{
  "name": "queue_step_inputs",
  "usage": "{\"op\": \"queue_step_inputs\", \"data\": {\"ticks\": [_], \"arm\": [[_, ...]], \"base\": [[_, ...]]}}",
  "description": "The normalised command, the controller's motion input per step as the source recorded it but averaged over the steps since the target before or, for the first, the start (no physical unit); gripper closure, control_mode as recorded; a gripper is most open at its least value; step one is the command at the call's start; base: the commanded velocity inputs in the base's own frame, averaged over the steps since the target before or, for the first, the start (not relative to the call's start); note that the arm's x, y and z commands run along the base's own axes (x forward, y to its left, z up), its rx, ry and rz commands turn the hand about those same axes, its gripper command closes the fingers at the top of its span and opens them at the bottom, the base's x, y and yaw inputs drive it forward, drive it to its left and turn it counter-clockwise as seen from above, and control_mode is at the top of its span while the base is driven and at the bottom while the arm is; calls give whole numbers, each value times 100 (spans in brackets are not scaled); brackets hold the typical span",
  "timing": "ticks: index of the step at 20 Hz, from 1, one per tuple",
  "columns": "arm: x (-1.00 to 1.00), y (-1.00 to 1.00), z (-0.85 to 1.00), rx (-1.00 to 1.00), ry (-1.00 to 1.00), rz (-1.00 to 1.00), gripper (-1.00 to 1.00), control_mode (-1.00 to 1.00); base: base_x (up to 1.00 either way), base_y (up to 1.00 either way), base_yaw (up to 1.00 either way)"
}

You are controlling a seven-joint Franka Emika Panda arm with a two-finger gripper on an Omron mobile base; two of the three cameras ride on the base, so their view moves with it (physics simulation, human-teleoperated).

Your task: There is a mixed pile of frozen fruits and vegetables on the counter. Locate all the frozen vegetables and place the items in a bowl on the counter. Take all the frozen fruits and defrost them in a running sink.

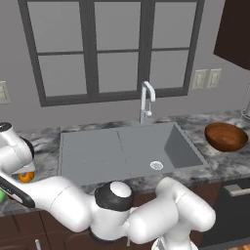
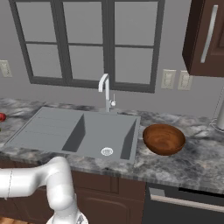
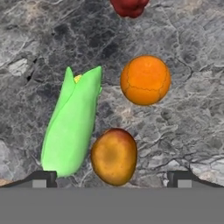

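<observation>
The mixed pile lies on the grey marbled counter [image 3: 183, 118], seen from above in the hand view. The frozen vegetable is a bright green pointed piece [image 3: 72, 127]. Beside it lie two frozen fruits: a brownish orange ball [image 3: 113, 155] and a bright orange ball [image 3: 145, 80]. A red ball [image 3: 129, 6] is cut by the top edge. My gripper [image 3: 113, 179] hangs open above the pile, its fingertips [image 3: 43, 177] either side of the brownish ball and the green piece's end, holding nothing. The orange ball [image 1: 25, 177] peeks out past my arm. The wooden bowl [image 1: 225, 136] [image 2: 164, 139] stands empty, right of the sink [image 1: 122, 149] [image 2: 78, 131].
A pale gooseneck tap [image 1: 146, 100] [image 2: 105, 89] rises behind the sink, with no water visible. A window runs along the wall behind. A dark upper cabinet [image 2: 205, 35] hangs at the right. Open counter [image 2: 188, 162] lies around the bowl.
</observation>
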Motion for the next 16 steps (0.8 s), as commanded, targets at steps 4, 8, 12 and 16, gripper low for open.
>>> {"op": "queue_step_inputs", "data": {"ticks": [4,8,12,16], "arm": [[0,0,-25,0,1,0,-100,-100],[0,0,-23,0,1,0,-100,-100],[0,0,-24,0,4,0,-100,-100],[0,0,-25,0,5,0,-100,-100]], "base": [[0,0,0],[0,0,0],[0,0,0],[0,0,0]]}}
